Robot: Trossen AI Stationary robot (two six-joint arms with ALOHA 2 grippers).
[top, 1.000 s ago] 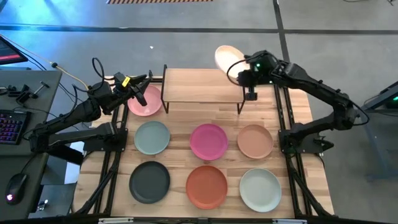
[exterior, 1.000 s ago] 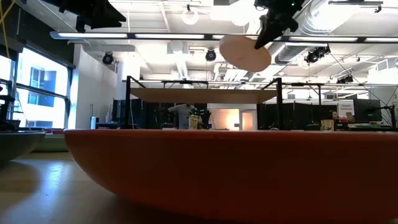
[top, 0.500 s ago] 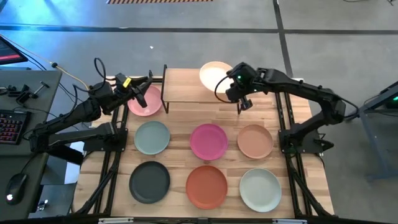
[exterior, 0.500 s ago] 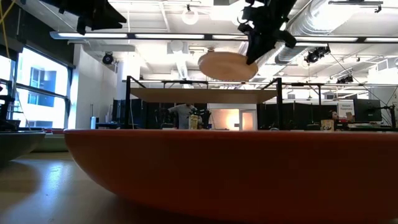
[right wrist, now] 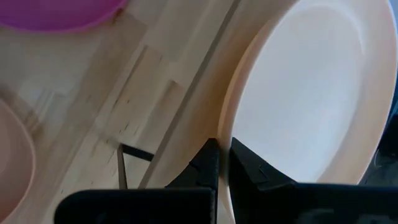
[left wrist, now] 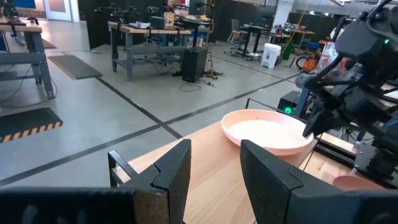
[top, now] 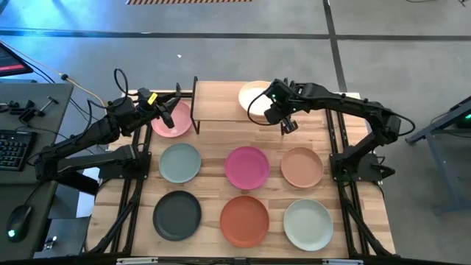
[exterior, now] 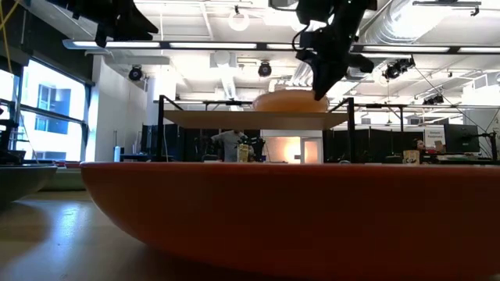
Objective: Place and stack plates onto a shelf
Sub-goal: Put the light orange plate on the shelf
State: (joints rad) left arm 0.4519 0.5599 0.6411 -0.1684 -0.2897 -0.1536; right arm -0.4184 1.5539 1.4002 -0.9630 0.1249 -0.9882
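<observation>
Right claw (top: pixel 274 109) clamped on the near rim of the cream plate (top: pixel 255 94), fingers pinching the edge as shown in the right wrist view. Plate held level over the right half of the shelf (top: pixel 221 101); in the low view, underside at or just above the wood top, contact not confirmable. Plate lies away from the claw toward the shelf's far edge, so release judged to call for a short drop straight down, then withdrawal back toward the desk (top: pixel 346 132) front.

Left claw (top: pixel 163 107) standing partly open, holding nothing, poised above the light pink plate (top: pixel 171 120) just beside the shelf's left end. Nearest arm for that plate.

Six further plates flat on the desk in two rows, untouched. Shelf otherwise bare; stacking judged barely begun.
</observation>
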